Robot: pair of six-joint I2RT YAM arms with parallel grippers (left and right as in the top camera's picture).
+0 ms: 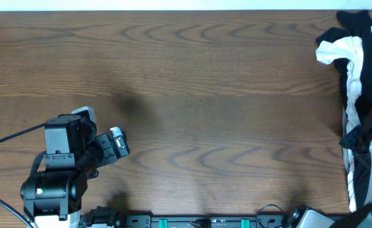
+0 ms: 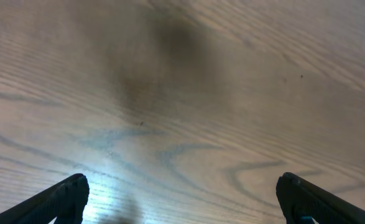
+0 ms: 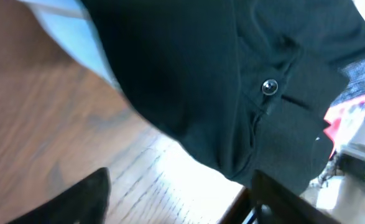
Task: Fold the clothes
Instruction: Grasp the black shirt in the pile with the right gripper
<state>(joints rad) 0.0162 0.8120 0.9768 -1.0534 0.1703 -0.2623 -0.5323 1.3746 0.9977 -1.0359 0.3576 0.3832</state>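
Two splayed: left hand (image 2: 182, 200), right hand (image 3: 179, 186) | clothes (image 1: 357, 76) — partly cropped

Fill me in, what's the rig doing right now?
Nothing is folded yet. The pile of black and white fabric clothes sits bunched at the right edge of the brown wooden table. The left gripper hangs open over bare wood, holding nothing. The right gripper is open at the pile, with a black fabric garment and its small round button filling its camera. No grasp yet.
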